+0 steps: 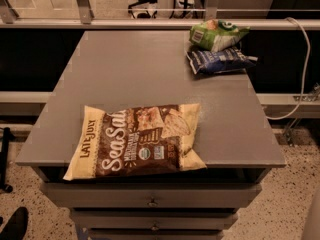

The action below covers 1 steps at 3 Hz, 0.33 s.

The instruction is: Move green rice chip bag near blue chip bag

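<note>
The green rice chip bag (218,34) lies at the far right corner of the grey table (130,69). The blue chip bag (218,61) lies right in front of it, and the two bags touch or nearly touch. The gripper is not in view. Only a pale sliver of the robot's body (315,219) shows at the lower right edge of the camera view.
A large brown-and-yellow Sea Salt bag (137,140) lies at the table's front edge, overhanging slightly. Drawers (152,202) sit under the tabletop. A white cable (303,59) hangs to the right. A railing (150,24) runs behind the table.
</note>
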{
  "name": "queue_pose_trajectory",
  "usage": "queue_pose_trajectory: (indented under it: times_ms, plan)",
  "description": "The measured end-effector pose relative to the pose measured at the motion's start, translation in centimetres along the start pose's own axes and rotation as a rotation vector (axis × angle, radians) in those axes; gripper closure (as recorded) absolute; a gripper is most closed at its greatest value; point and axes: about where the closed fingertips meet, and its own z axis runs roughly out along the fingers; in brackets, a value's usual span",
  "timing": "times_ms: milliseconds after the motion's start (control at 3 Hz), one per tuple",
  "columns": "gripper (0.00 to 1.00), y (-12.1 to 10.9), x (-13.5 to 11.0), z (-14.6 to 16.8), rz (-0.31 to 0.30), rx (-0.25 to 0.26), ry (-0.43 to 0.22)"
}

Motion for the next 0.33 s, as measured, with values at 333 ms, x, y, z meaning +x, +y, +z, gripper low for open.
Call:
queue_pose_trajectory:
  times_ms: [333]
  plan:
    - [0.00, -0.22, 0.19, 0.02, 0.043, 0.003, 0.001]
